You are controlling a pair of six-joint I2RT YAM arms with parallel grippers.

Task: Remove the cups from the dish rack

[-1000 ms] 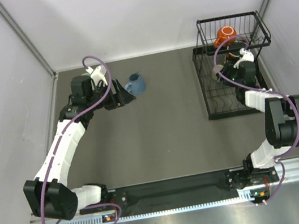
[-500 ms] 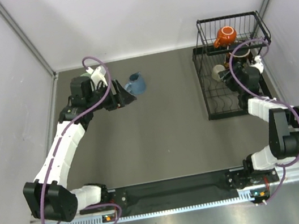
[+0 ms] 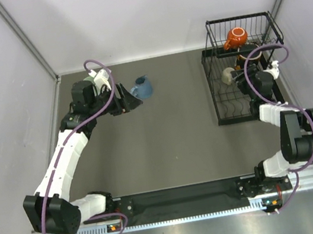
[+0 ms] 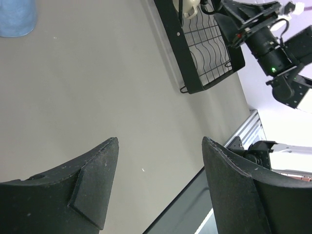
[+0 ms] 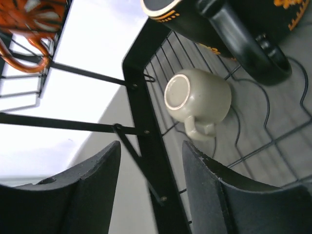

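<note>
The grey table fills the overhead view, and the black wire dish rack sits at its right edge, long axis running from the near side to the far wall, raised basket at the far end.

Left arm reaches to the upper left of the frame. The left pincer stands wide with nothing between its fingers, just beside the blue mug, which stands upright on the bare table.

From its wrist camera the mug is only a blue patch in the top left corner, and the rack appears far off at upper right.

Right arm is over the rack. The right pincer is parted and holds nothing, with the rack's corner post showing through the gap.

That wrist view gives what the overhead cannot: the black floral mug at the top, thick handle arching right, and the small beige mug standing upside down on the wires, round end facing left, handle pointing down-frame.

The small orange mug rests in the raised basket, handle to the left.
</note>
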